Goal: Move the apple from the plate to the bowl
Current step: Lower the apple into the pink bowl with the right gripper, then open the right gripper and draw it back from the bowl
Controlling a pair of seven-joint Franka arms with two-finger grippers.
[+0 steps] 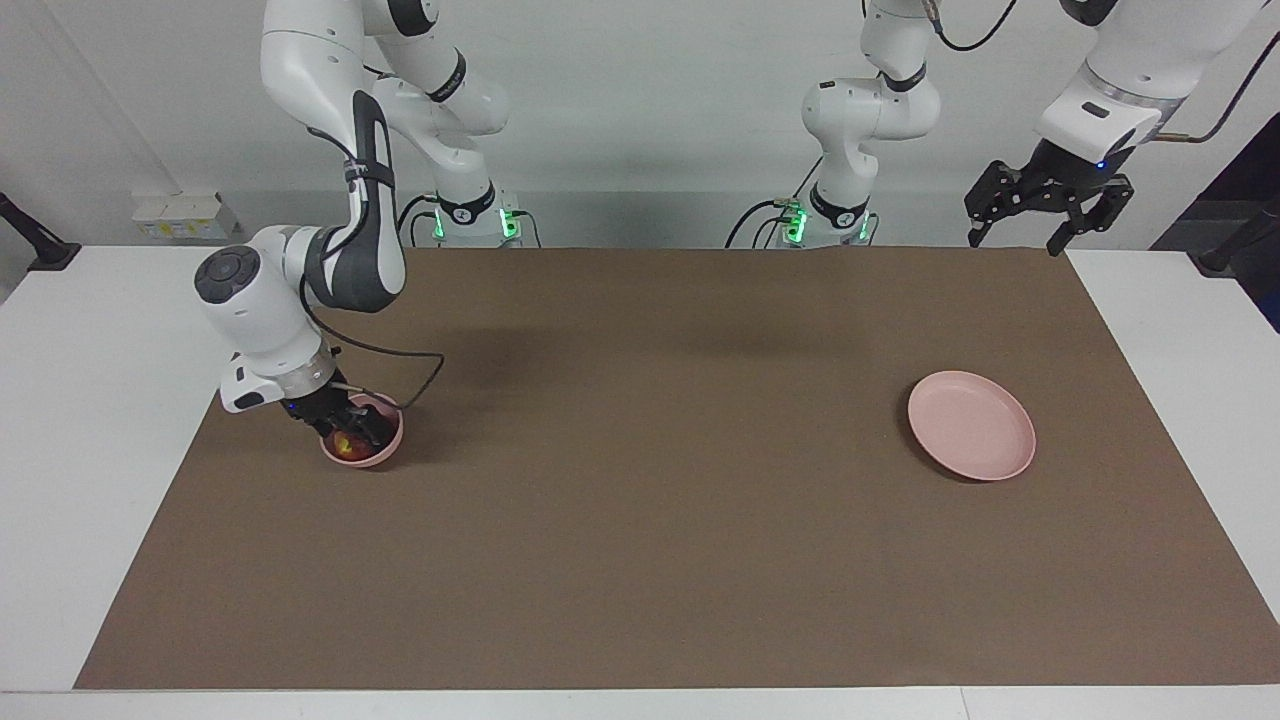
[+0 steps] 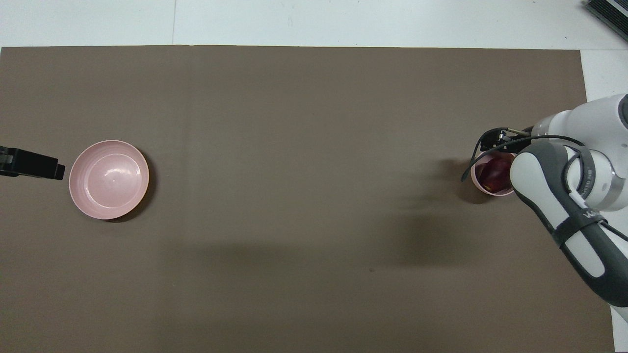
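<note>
We see the right gripper [image 1: 350, 432] lowered into the small pink bowl [image 1: 385, 453] at the right arm's end of the brown mat [image 1: 640, 520]. The dark red apple [image 1: 343, 441] sits inside the bowl, between the gripper's 2 fingers, its yellowish patch showing. We cannot tell whether the fingers clamp the apple or stand apart from it. In the overhead view the apple [image 2: 494, 174] shows in the bowl [image 2: 477, 177] just beside the arm's wrist. The left gripper [image 1: 1018, 214] waits up in the air, well apart from the right gripper, its fingers spread and holding nothing. The pale pink plate [image 1: 971, 425] lies bare on the mat near it.
</note>
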